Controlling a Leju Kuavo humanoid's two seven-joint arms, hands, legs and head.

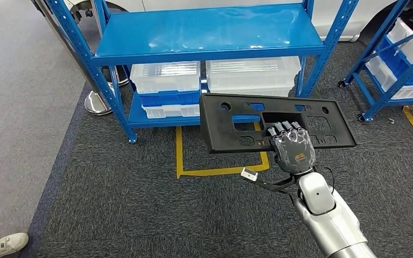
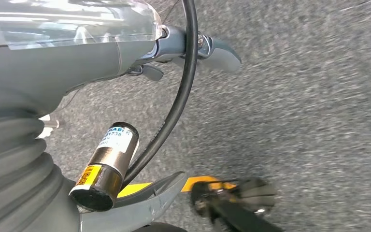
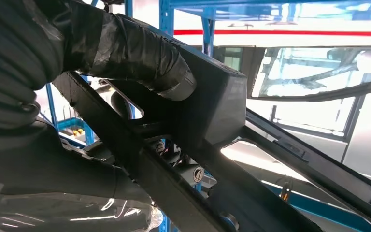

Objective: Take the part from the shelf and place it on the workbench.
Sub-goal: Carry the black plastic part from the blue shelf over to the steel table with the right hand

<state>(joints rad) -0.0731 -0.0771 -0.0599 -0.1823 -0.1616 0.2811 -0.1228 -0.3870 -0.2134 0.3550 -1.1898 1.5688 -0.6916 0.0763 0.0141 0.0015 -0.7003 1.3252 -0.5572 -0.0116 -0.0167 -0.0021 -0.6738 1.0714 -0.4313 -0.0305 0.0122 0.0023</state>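
Observation:
The part is a flat black plastic panel (image 1: 231,122) with several cut-outs, held level above the carpet in front of the blue shelf (image 1: 207,32). My right hand (image 1: 293,148) grips the panel's near edge right of its middle, fingers hooked into a rectangular opening. Up close in the right wrist view, the taped thumb (image 3: 140,53) presses on the black panel (image 3: 217,111). The left wrist view shows my left hand (image 2: 77,58) as grey casing over the carpet, its fingers open.
Clear plastic bins (image 1: 166,78) sit on the lower level of the blue shelf. A second blue rack on wheels (image 1: 395,64) stands at the right. Yellow tape lines (image 1: 180,156) mark the dark carpet. A person's white shoe (image 1: 11,243) is at the bottom left.

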